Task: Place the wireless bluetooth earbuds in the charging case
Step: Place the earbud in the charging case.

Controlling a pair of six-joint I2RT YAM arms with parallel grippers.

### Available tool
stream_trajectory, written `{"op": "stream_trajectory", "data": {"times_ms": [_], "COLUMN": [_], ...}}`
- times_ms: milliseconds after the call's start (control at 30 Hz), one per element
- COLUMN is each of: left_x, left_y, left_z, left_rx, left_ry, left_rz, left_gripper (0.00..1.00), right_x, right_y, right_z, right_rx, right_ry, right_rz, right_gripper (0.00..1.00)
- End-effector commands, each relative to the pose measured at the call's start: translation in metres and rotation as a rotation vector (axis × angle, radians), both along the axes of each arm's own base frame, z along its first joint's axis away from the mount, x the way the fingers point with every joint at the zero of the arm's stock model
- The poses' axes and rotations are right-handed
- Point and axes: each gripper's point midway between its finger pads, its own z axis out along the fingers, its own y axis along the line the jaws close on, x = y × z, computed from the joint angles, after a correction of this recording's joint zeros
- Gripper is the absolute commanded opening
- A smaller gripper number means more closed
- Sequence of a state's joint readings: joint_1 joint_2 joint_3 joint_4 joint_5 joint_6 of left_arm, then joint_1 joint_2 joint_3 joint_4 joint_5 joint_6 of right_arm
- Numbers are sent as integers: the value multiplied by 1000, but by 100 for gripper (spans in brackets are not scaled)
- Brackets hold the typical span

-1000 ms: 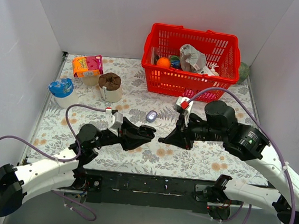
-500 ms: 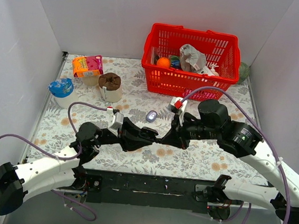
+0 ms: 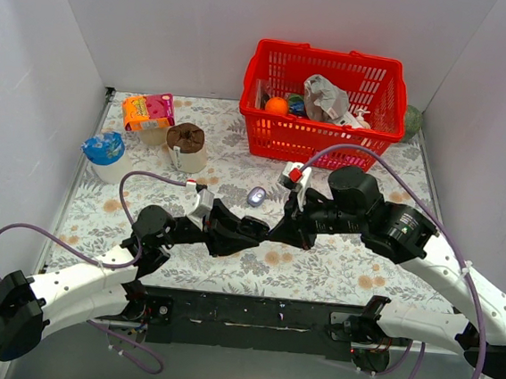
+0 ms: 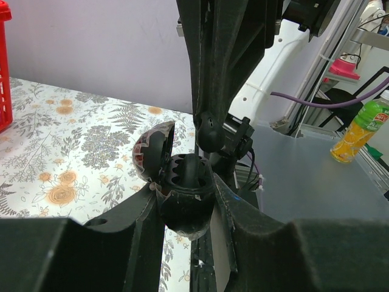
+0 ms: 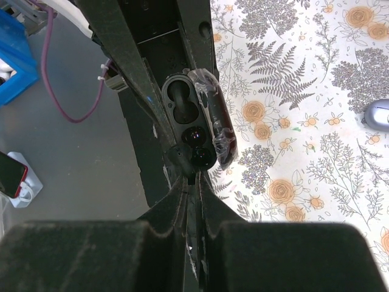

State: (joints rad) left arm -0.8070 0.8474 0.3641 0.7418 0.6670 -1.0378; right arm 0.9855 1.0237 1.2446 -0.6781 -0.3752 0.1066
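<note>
My left gripper (image 3: 251,230) (image 4: 185,210) is shut on a black clamshell charging case (image 4: 184,182), wrapped in clear film and held above the table with its lid (image 4: 152,149) open. In the right wrist view the case (image 5: 181,100) shows a pill-shaped recess whose far socket is empty. My right gripper (image 3: 273,236) (image 5: 196,177) is shut, tips against the case's near rim, on a small glossy black earbud (image 5: 203,157). A second glossy round shape (image 5: 195,134) lies in the near socket; I cannot tell if it is a separate bud.
A small pale lavender pebble-shaped object (image 3: 256,196) (image 5: 377,113) lies on the floral tablecloth just beyond the grippers. A red basket (image 3: 321,138) of items stands at the back. A brown cup (image 3: 185,146), an orange packet (image 3: 148,110) and a blue-lidded tub (image 3: 104,152) stand at the back left.
My right gripper has moved left and slightly down until its tips meet the case in my left gripper. The left arm has shifted a little right.
</note>
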Motion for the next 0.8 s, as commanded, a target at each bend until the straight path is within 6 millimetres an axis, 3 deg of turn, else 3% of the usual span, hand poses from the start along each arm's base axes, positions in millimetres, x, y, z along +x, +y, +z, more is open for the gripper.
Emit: {"op": "stream_trajectory", "data": {"times_ms": [0, 767], "left_x": [-1, -1], "left_y": [1, 2], "left_z": [20, 25], "left_rx": [-40, -68], "left_ry": [-40, -34], "left_rz": [-8, -2], "left_gripper": [0, 0], "right_x": [8, 11], "right_y": [7, 16], "right_z": [27, 12], "right_rx": [67, 11], "right_ry": [-58, -47], "right_rz": [-22, -70], "right_gripper": [1, 1]}}
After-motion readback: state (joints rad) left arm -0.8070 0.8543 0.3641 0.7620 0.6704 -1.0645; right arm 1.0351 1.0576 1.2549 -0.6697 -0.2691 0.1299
